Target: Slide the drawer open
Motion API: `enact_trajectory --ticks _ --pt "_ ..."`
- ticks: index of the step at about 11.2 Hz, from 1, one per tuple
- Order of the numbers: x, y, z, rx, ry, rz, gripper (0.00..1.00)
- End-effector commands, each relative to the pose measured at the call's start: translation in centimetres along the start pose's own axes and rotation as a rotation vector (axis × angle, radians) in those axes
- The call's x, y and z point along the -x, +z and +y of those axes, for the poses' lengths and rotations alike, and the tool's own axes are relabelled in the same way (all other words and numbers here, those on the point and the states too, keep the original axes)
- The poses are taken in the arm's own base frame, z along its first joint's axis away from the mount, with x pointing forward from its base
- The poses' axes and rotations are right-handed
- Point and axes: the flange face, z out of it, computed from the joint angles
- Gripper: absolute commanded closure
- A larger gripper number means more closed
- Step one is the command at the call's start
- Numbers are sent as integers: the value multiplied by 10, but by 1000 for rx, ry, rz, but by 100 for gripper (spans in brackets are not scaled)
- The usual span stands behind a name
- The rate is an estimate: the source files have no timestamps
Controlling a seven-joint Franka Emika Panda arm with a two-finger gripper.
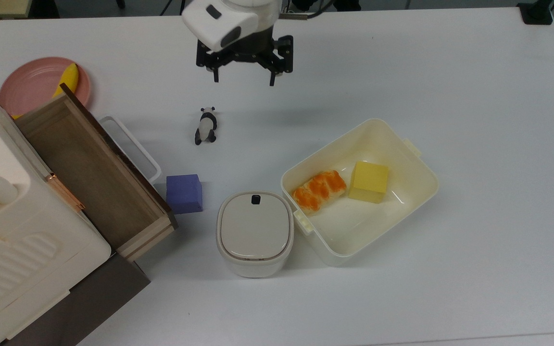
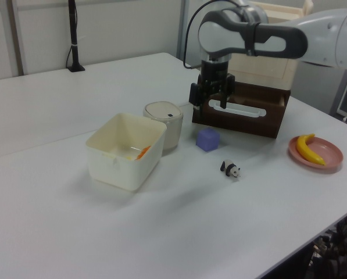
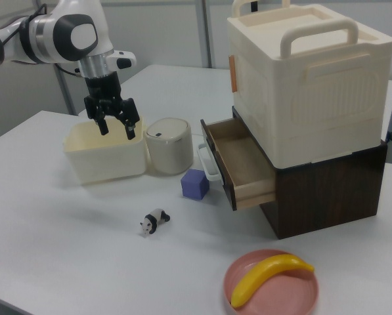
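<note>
In the top view I have the drawer (image 1: 92,178) standing well out of the cabinet (image 1: 22,250), its wooden floor bare and its white handle (image 1: 130,146) facing the tabletop (image 1: 474,86). Taking the drawer as my landmark: the purple cube (image 1: 184,193) sits just beside the front panel, the toy panda (image 1: 205,126) lies farther out, and my pincer (image 1: 244,76) hangs well apart from the handle, beyond the panda, fingers spread and gripping nothing.

In the left view the pincer (image 2: 211,99) appears in front of the drawer's dark front (image 2: 243,116), but it is raised and holds nothing; the cube (image 2: 208,139) rests just before the front panel.

In the right view the drawer (image 3: 238,161) juts out from under the cream box (image 3: 307,79), open for most of its length by my reading. The pincer (image 3: 115,128) hovers released above the open table, far from the drawer, while the banana plate (image 3: 271,285) lies nearer the camera.

I judge the sliding done; only a little more travel, if any, is left.
</note>
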Motion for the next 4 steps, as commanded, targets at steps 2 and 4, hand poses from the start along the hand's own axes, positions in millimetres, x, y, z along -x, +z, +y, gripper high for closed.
enact_trajectory --ticks 2,4 --pt "8 -1 20 -30 76 -24 0" --pt "12 -11 30 -32 90 -9 0"
